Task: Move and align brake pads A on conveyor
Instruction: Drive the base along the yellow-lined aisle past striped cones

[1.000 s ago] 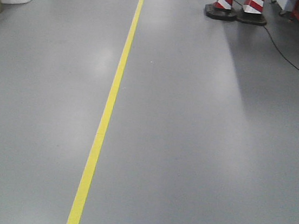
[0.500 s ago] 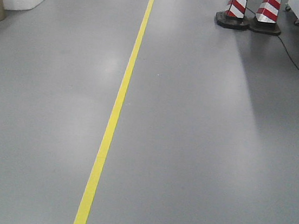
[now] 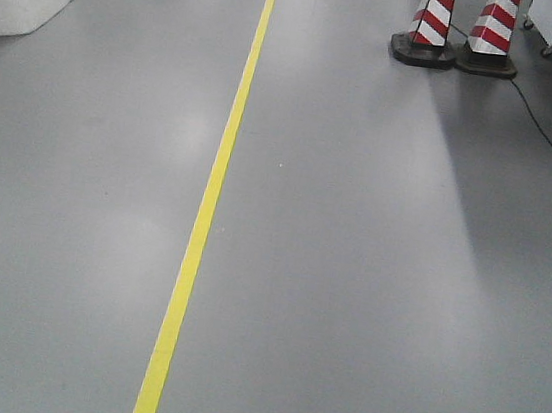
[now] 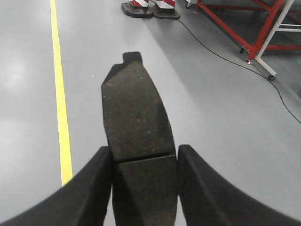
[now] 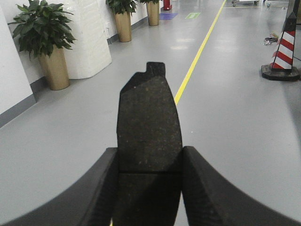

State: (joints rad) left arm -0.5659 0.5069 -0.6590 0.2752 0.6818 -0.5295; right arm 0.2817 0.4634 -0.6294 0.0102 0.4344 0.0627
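The left gripper [image 4: 143,188] is clamping a brake pad [image 4: 136,117] between its two black fingers [image 4: 94,188], the pad sticking out toward 12 o'clock with its groove lying just at the fingertips. The right gripper [image 5: 149,188] is gripping a second pad [image 5: 149,117] the same way, fingers [image 5: 101,188] pressing on both long edges. Both pads are hanging in the air over a grey floor [image 3: 348,276]; no conveyor is showing in any view.

In the front view a yellow line [image 3: 205,208] is running from 6 o'clock up toward 12, and two red-and-white cones [image 3: 457,32] are standing side by side at 1 o'clock, with a black cable [image 3: 551,140] trailing off toward 3. In the left wrist view a red frame [image 4: 244,28] is standing at 2 o'clock. In the right wrist view potted plants [image 5: 44,37] are lining the wall from 10 to 12 o'clock.
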